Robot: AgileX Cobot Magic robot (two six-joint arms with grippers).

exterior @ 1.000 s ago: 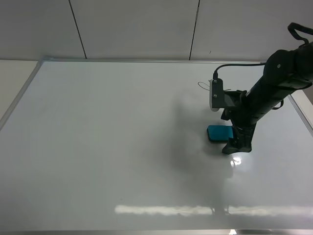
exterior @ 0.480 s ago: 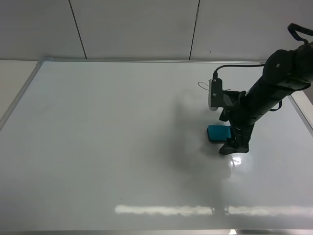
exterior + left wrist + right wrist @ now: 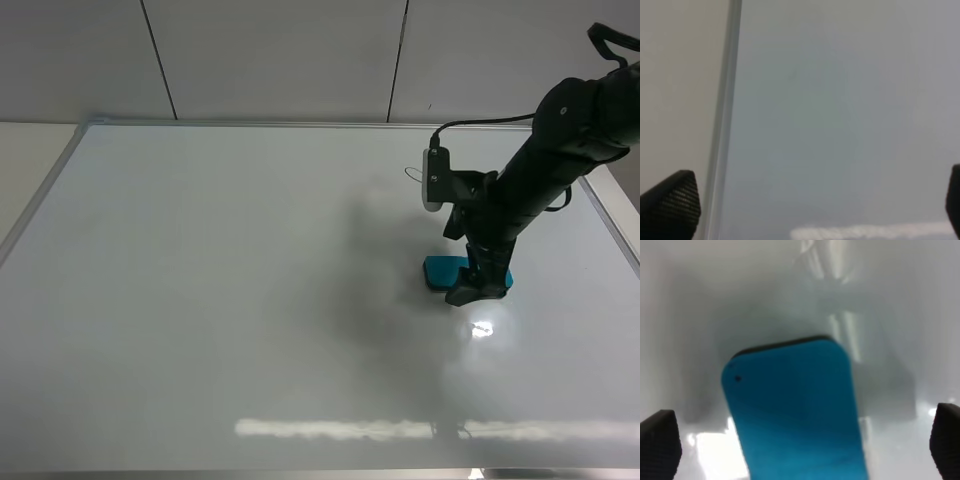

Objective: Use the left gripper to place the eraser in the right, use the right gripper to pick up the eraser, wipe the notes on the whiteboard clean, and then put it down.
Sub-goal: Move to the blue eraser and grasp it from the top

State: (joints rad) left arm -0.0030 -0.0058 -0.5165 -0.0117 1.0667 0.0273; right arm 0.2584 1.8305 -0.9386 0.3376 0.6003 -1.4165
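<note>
The teal-blue eraser [image 3: 441,271] lies flat on the whiteboard [image 3: 220,290], right of the middle. My right gripper [image 3: 476,283] points down over it, open, with one finger on each side of the eraser. In the right wrist view the eraser [image 3: 795,410] fills the middle between the two black fingertips [image 3: 659,442] and touches neither. The notes [image 3: 413,175], a thin black squiggle, sit just beyond the gripper's white wrist box [image 3: 433,180]. My left gripper [image 3: 810,210] is open and empty above the whiteboard's silver frame [image 3: 724,130]. It does not show in the exterior high view.
A beige table surface [image 3: 25,170] lies left of the whiteboard's frame. A panelled wall [image 3: 280,55] stands behind the board. A bright glare strip [image 3: 400,428] runs along the board near its front edge.
My right gripper has shifted slightly left and towards the far side, so its fingers now stand further over the eraser. The eraser has not moved.
</note>
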